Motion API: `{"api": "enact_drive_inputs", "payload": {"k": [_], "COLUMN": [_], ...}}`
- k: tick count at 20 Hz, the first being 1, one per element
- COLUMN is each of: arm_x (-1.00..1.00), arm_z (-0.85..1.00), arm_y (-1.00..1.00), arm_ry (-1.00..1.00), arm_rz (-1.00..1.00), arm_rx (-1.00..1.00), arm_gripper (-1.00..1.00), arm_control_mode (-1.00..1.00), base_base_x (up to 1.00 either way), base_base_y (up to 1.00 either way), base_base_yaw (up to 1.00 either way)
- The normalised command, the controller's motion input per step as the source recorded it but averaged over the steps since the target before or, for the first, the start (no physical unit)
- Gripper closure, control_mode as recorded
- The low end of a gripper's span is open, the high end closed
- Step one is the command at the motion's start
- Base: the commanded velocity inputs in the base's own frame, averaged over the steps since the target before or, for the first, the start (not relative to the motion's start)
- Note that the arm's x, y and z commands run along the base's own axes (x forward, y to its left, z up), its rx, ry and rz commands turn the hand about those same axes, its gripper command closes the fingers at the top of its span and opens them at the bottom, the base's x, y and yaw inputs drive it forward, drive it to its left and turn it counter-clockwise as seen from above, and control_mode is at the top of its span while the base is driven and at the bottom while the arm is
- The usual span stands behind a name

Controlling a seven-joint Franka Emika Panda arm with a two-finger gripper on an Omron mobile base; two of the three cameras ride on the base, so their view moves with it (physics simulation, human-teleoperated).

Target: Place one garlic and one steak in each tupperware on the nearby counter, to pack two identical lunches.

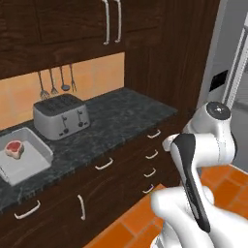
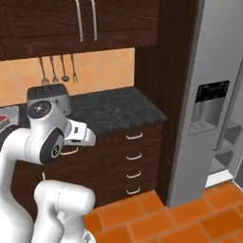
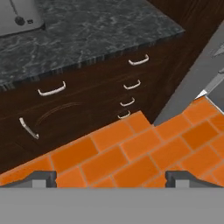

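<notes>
Our gripper [image 3: 111,177] hangs wide open and empty above the floor tiles. One steak [image 1: 14,147] already lies in a tupperware [image 1: 36,160] on the counter [image 1: 121,116]; next, we judge, fetching garlic.

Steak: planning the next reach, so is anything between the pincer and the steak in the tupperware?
Nothing visible blocks it. The steak lies uncovered in the tupperware on the counter; the toaster stands beside it. The open pincer faces the floor.
</notes>
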Motion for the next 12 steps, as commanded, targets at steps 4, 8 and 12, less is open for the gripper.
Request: {"api": "enact_drive_inputs", "payload": {"k": [4, 8, 12], "arm_x": [0.00, 0.00, 0.00], "arm_z": [0.00, 0.00, 0.00], "arm_y": [0.00, 0.00, 0.00], "arm_ry": [0.00, 0.00, 0.00], "arm_rz": [0.00, 0.00, 0.00], "arm_rx": [0.00, 0.00, 0.00], "arm_gripper": [-1.00, -1.00, -1.00], "arm_control_mode": [1.00, 1.00, 1.00], "base_base_x": [0.08, 0.31, 0.51], "base_base_y": [-1.00, -1.00, -1.00], "base_base_yaw": [-0.27, -0.19, -0.12]}}
